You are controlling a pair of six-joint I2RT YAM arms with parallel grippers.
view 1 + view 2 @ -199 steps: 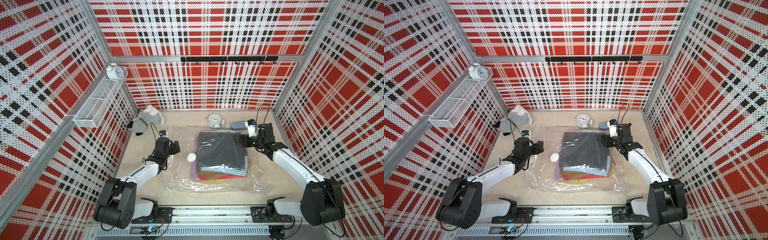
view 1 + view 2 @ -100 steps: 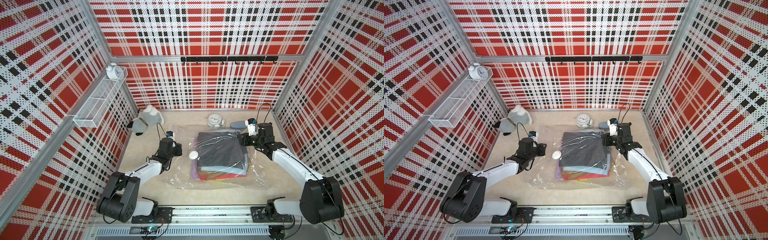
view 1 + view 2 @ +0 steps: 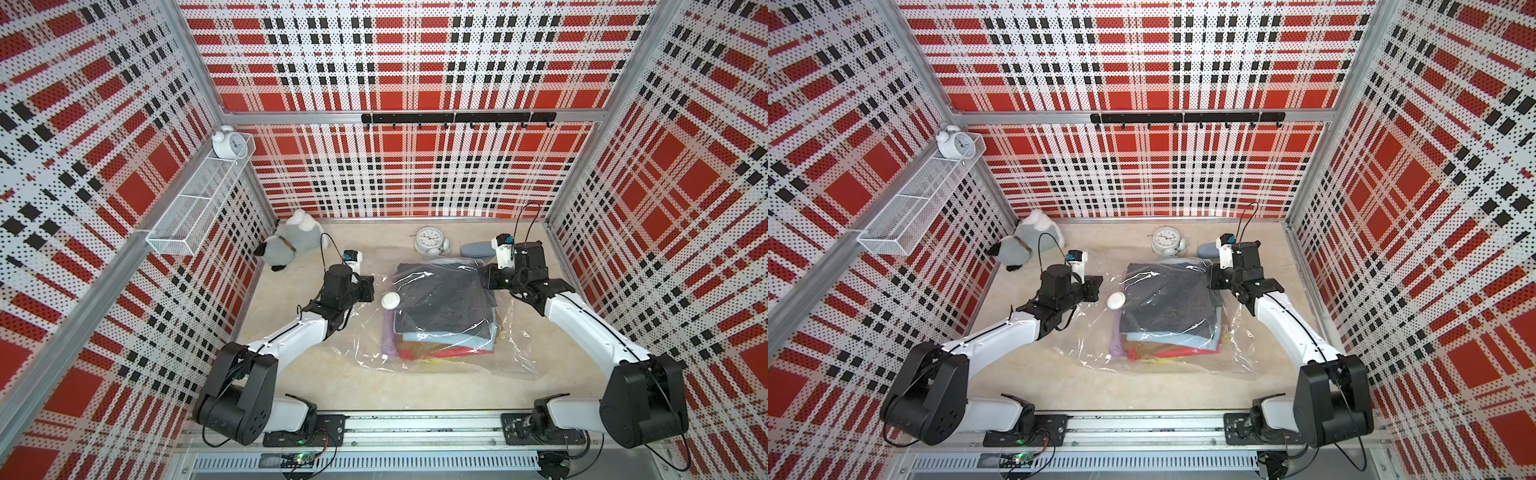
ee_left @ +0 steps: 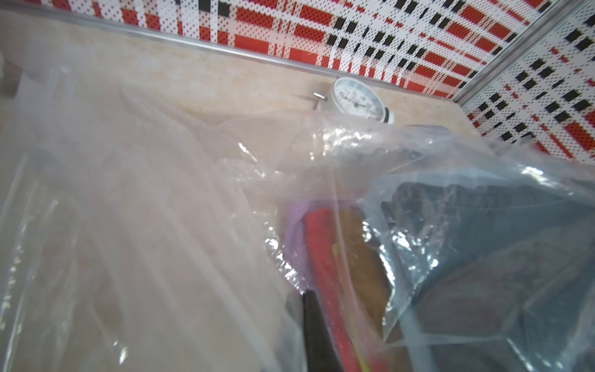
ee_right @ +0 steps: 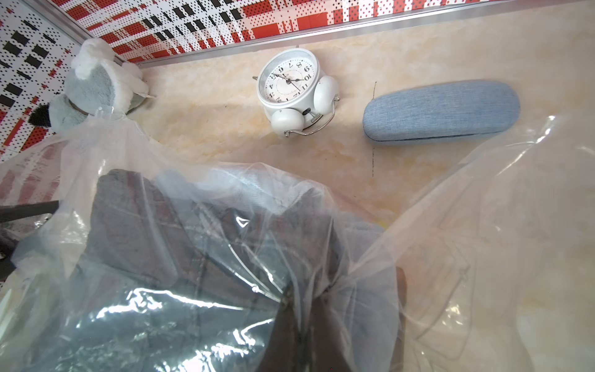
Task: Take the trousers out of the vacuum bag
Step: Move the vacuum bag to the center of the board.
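Observation:
The trousers [image 3: 444,307] [image 3: 1169,299] lie as a folded stack inside the vacuum bag [image 3: 517,349] [image 3: 1237,353] in both top views, charcoal on top with light blue, red and lilac edges below. The bag's round white valve cap [image 3: 391,299] sits at the stack's left. My left gripper [image 3: 369,289] [image 4: 306,299] is shut on the bag's clear film at its left side. My right gripper [image 3: 484,277] [image 5: 306,302] is shut on bunched film at the bag's far right corner, just over the charcoal cloth. The film is raised between the two grips.
A white alarm clock [image 3: 430,240] and a blue glasses case [image 3: 476,249] lie behind the bag near the back wall. A grey-white plush toy [image 3: 291,241] sits in the back left corner. A wire shelf [image 3: 199,203] with another clock hangs on the left wall.
Both grippers went from open to shut on the bag's film. The left one moved right toward the valve cap, and the film has bunched and risen around the stack.

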